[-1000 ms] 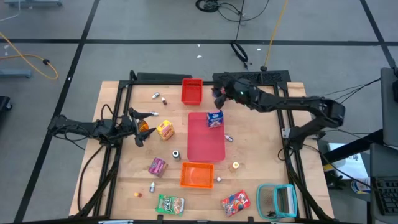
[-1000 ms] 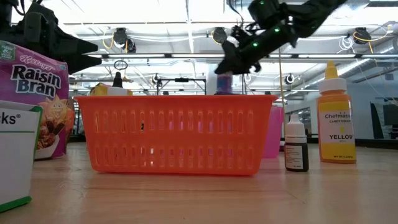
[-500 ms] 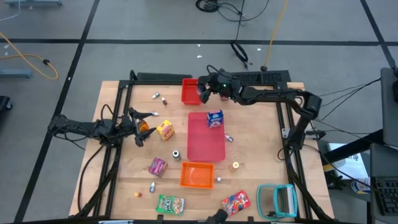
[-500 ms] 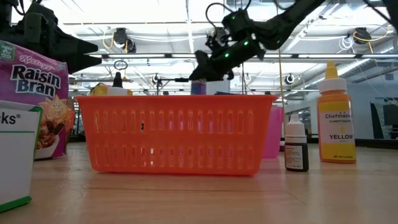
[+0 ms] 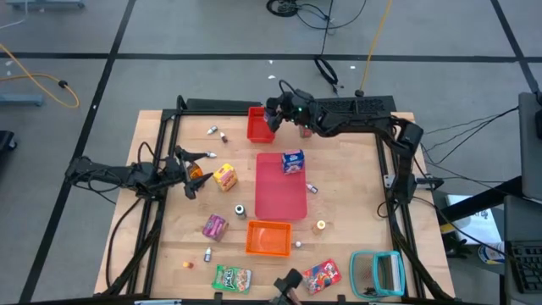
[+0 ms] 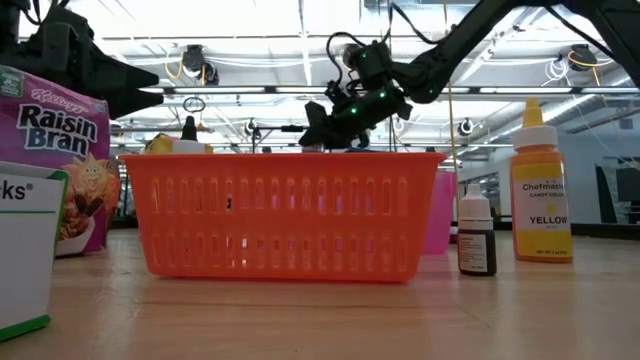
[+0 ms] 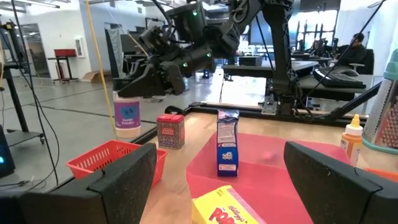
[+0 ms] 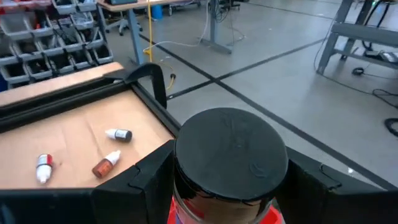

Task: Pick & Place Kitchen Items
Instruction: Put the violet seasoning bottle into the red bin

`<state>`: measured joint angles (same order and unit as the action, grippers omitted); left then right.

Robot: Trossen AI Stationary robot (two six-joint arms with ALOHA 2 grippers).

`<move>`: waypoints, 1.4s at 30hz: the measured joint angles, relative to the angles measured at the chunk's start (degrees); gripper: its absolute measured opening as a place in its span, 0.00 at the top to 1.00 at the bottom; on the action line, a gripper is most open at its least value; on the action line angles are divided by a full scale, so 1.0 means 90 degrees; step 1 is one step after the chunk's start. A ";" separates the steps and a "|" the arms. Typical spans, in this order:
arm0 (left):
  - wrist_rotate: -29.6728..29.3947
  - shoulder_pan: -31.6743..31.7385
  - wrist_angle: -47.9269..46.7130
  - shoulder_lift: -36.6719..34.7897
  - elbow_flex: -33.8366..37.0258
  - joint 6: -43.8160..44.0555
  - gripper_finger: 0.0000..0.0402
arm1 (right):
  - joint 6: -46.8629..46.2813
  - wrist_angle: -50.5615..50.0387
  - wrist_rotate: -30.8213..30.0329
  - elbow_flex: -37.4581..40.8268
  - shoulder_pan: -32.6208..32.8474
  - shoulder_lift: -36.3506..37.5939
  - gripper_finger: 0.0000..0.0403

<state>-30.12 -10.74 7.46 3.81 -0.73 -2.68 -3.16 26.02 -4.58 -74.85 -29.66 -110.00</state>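
Right gripper grasps a black-lidded jar above the red bin at the table's far edge, probably (view poor) to drop it in; left gripper hangs released.

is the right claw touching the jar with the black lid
Touching. The right wrist view shows the right claw with its fingers pressed against both sides of the black-lidded jar.

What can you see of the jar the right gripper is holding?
The jar is round with a flat, matte black lid that looks like plastic; a clear, pale-tan body shows just below the lid. It is upright, clamped between the fingers of the right gripper, one pressing each side, and carried in the air by the red bin at the table's far edge. The left wrist view shows a pale body with a purple label. The label's text is unreadable.
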 joint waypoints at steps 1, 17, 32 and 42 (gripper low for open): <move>-0.0001 0.0002 0.0007 -0.0001 0.0000 0.0001 0.13 | -0.0030 0.0072 0.0025 -0.0052 -0.0005 -0.0063 0.47; -0.0002 0.0000 0.0010 0.0000 0.0000 0.0022 0.12 | -0.0092 0.0381 0.0036 -0.0179 -0.0134 -0.0531 0.47; -0.0006 0.0002 -0.0005 0.0056 0.0000 0.0018 0.13 | -0.0271 0.0665 0.0221 -0.0171 -0.0361 -0.1100 0.47; -0.0023 0.0000 0.0011 0.0089 0.0000 0.0005 0.13 | -0.0249 0.0657 0.0374 -0.0153 -0.0416 -0.1153 0.47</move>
<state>-30.33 -10.73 7.56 4.61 -0.73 -2.63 -5.39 31.93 -1.21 -76.23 -33.41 -120.38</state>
